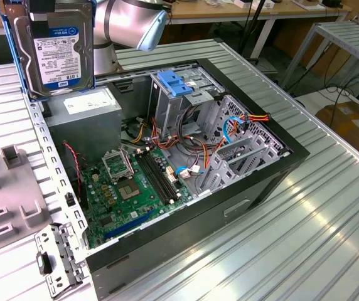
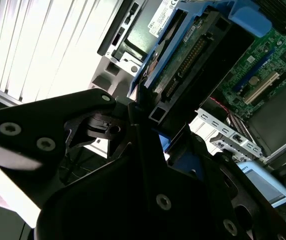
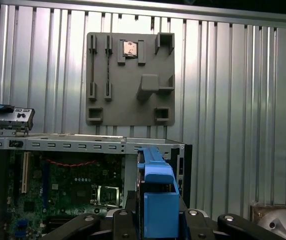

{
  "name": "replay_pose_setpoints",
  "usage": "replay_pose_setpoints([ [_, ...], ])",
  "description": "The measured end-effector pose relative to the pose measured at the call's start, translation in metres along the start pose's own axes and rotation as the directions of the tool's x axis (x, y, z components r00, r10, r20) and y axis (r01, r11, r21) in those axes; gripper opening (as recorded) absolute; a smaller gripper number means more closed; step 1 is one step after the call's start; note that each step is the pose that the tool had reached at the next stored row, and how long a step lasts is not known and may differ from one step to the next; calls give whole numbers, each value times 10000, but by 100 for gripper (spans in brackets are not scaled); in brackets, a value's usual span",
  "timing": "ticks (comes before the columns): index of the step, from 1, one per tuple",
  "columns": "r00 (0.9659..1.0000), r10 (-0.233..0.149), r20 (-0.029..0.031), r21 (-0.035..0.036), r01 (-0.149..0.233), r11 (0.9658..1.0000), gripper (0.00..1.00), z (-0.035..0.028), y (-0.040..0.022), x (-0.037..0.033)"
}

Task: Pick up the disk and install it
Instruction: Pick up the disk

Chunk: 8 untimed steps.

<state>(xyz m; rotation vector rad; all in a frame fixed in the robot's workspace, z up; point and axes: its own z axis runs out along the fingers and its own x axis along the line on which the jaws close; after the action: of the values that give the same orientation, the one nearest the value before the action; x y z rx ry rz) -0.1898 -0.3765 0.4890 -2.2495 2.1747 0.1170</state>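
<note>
Closest to the lens in both wrist views is the black metal claw. It is clamped on the disk, a flat dark-grey hard drive in a light-blue plastic frame. The claw squeezes the blue frame from both sides, so the disk sticks straight out in front of it.

In the exterior view the disk hangs high in the air at the exterior view's left. It stands on its edge with its white label facing us. It is above the grey metal power box at one corner of the open black computer case. It is well apart from the grey metal drive cage with the blue plastic latch piece on top. The case sits on the ribbed silver metal worktop.

The job right now looks like carrying the disk over to the case. To do this well, the claw should squeeze hard enough that the disk cannot slip or tip. The disk should be held straight, not crooked. The arm should go slowly and pass high over the case wall. It should not bump the red and orange wires or the flat green circuit board inside the case.
</note>
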Motion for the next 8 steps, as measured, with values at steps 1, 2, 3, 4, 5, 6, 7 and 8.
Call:
replay_pose_setpoints([
  [1,10000,0,-2,0,0,10000,37,-1,-8,0],
  [2,10000,0,-1,0,0,10000,37,0,-16,1],
  [3,10000,0,-2,1,0,10000,37,0,-16,1],
  [4,10000,0,-2,0,0,10000,37,0,-18,1],
  [5,10000,-1,-3,0,1,10000,37,0,-21,1],
  [6,10000,0,-4,1,0,10000,37,1,-22,1],
  [7,10000,1,-8,0,-1,10000,37,1,-23,1],
  [8,10000,0,-10,0,0,10000,37,1,-24,1],
])
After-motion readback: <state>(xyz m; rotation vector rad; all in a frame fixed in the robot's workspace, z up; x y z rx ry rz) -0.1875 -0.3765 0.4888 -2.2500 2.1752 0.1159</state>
